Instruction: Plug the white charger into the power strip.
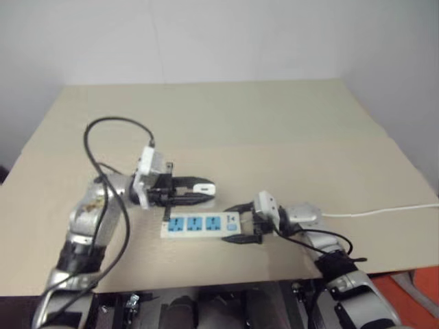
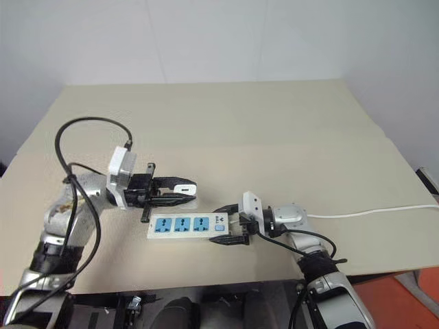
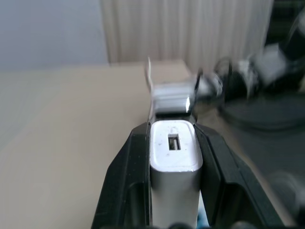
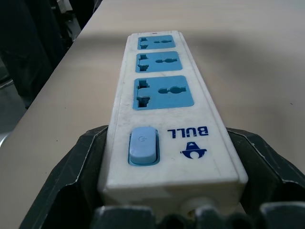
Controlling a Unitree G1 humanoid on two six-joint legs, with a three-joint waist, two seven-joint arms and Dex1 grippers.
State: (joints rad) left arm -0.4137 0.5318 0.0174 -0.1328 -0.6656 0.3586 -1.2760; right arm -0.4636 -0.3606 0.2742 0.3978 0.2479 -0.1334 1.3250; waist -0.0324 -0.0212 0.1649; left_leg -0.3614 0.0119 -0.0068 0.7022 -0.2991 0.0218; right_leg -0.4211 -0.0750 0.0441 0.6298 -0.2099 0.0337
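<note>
Nearest the front edge of the tan table [image 1: 274,123], the power strip [image 1: 201,225] is seen lying flat, its length running left to right, three blue sockets in a row and a small blue switch [image 1: 232,221] at its right end. That switch end is bracketed by the right gripper [image 1: 240,223], whose two black fingers [image 4: 71,181] stand wide on either side of the strip's end; in the right wrist view the strip's sides are seen between them at or very near the finger faces (firm contact on both sides cannot be told), so the strip's end is taken as held across its width. A blue "BULL" mark [image 4: 188,131] is printed beside the switch. From behind the right gripper a thin white cord [image 1: 384,209] is led off along the table toward the right edge. Just beyond the strip, raised above the table and over the strip's left half, the left gripper [image 1: 199,192] is pointed level toward the right, and the white charger [image 1: 203,187] is clamped between its closed fingers [image 3: 128,176]. In the left wrist view the charger's end face with a small rectangular port [image 3: 173,142] is shown between the fingers. The charger is clear of the sockets, not plugged in. Farther back the tabletop is bare up to a pale wall [image 1: 219,34].
</note>
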